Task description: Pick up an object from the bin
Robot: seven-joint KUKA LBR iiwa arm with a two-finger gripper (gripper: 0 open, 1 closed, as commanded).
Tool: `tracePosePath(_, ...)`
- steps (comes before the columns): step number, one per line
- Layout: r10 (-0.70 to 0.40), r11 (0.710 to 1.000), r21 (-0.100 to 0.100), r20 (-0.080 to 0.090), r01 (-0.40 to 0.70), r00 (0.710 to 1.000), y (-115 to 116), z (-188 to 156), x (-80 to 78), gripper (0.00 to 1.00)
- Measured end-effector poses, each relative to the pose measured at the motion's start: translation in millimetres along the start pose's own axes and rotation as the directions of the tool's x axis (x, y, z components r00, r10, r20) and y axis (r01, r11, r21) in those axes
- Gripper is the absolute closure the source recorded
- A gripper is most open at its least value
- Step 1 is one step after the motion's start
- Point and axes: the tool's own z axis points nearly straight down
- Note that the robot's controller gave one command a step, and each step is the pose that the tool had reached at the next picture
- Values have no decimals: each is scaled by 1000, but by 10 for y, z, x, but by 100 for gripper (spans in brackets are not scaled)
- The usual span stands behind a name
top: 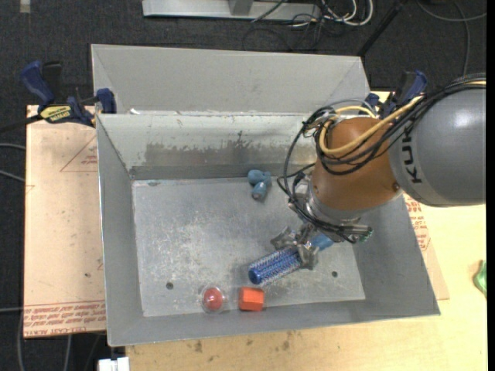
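My gripper is low in the bin's right half, under the orange wrist cover. It is down at the upper right end of a blue bristly cylinder, like a small brush or hair roller. The cylinder lies slantwise on the bin floor, and a light blue part shows just past the gripper. An orange block and a red ball lie side by side by the front wall, below and left of the gripper.
A small blue-grey lump sits near the back wall at the middle. The arm and its cables cover the bin's right side. The left half of the floor is bare scuffed metal.
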Motion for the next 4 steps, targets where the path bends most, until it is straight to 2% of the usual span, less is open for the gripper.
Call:
tracePosePath(1,22,1000,8,8,-22,1000,28,-1146,-183,100)
tracePosePath(2,-42,999,11,6,42,999,-624,-1661,-71,100)
tracePosePath(3,-350,937,0,-1,350,937,-656,-1596,205,100)
tracePosePath(4,-470,883,-6,1,470,883,-733,-835,156,100)
